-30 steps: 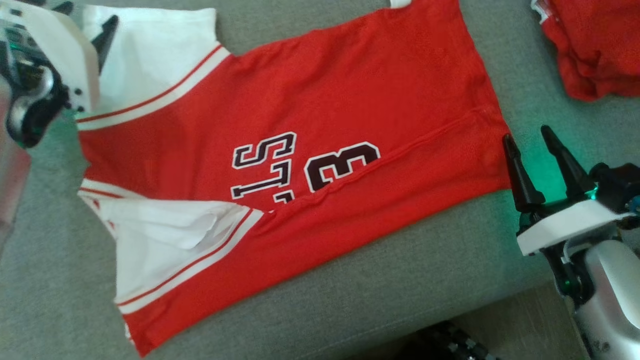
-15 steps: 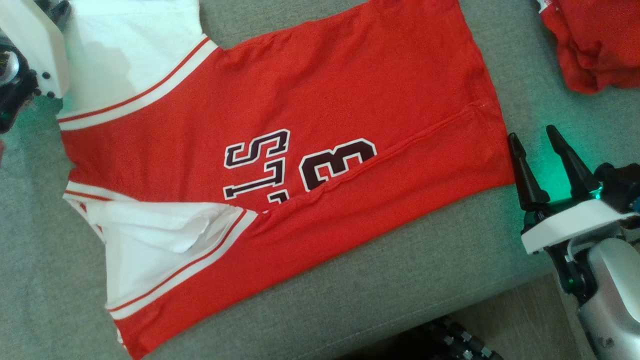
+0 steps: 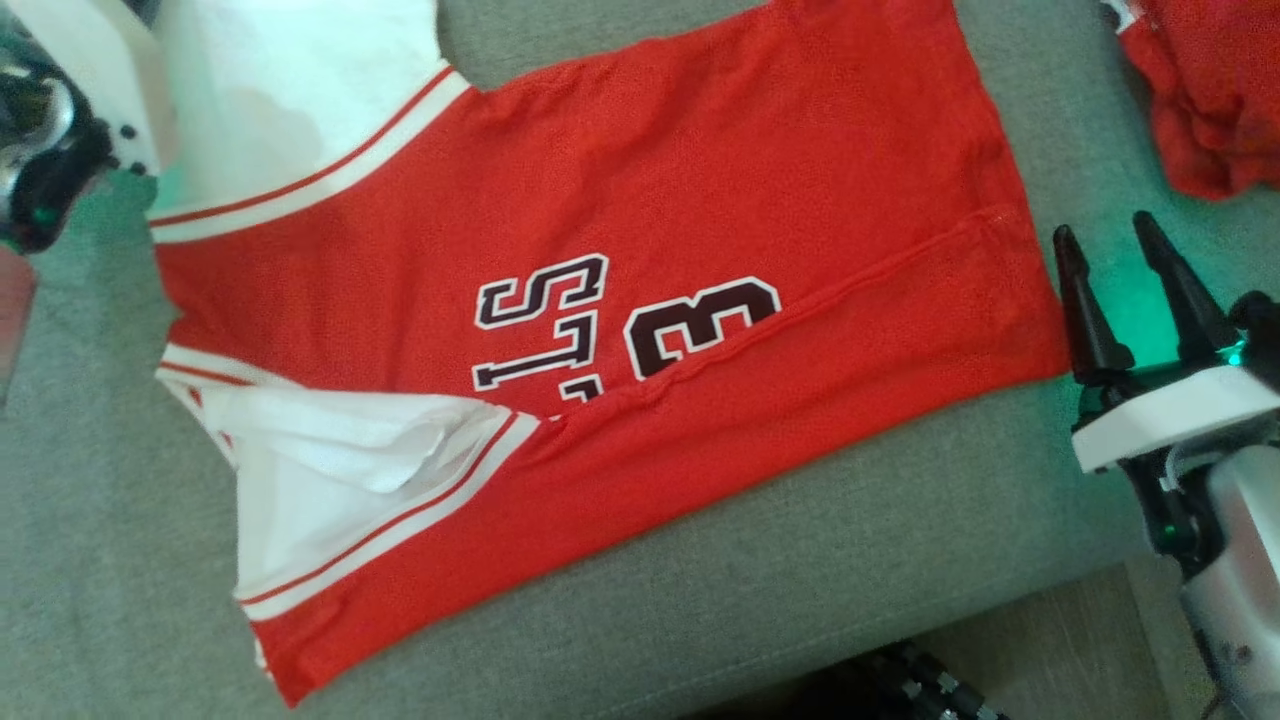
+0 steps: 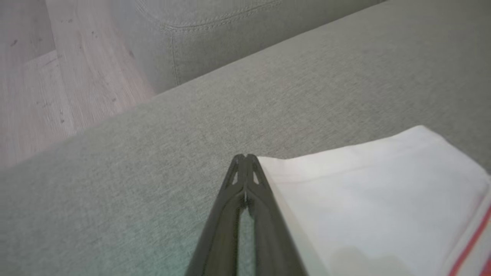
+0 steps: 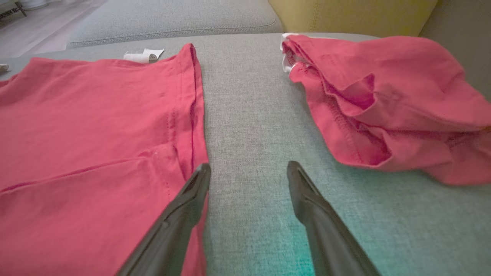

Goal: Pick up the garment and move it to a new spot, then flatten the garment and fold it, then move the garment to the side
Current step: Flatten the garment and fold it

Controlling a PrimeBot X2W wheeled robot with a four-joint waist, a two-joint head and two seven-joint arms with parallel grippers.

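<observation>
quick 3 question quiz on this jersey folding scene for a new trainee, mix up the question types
1. True or false: the right gripper is open.
2. Relative to the flat jersey, where does the crumpled red garment lie?
A) on top of it
B) apart from it, on the grey cushion
C) inside a basket
3. Fill in: the left gripper is shut beside the jersey's ___ sleeve.

Key: 1 true; 2 B; 3 white.
</observation>
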